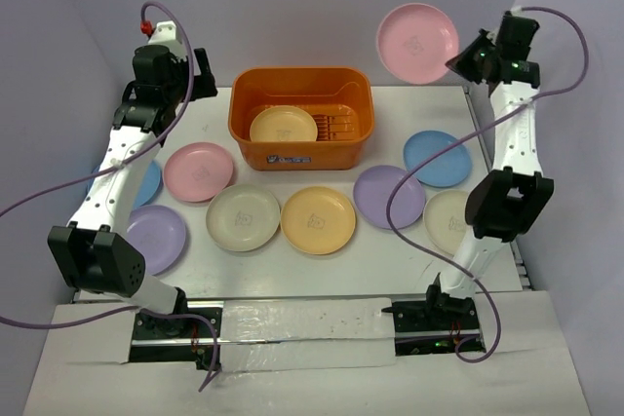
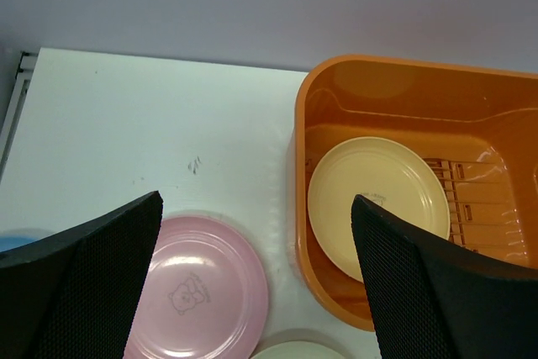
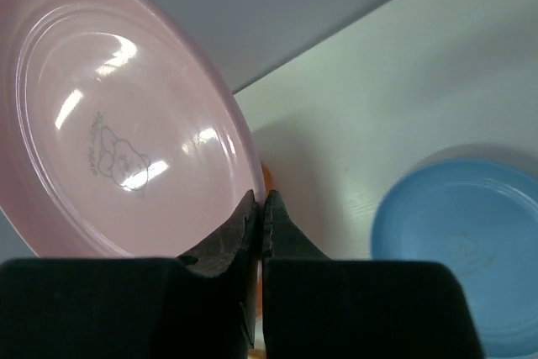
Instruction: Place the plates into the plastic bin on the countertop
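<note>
ok so the right gripper [image 3: 261,208] has its jaws clamped tight on the rim of 1 pink plate [image 3: 118,124], tipped up on edge to clear the countertop [image 1: 380,250] I'd guess, plastic bin [image 1: 255,151] below-left of them, while the left gripper [image 2: 256,208] hangs spread wide, empty, bin just right of its jaws.

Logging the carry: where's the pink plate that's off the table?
Top view, upper right: pink plate hangs by its rim in the right end effector, airborne, right of the orange bin.
</note>
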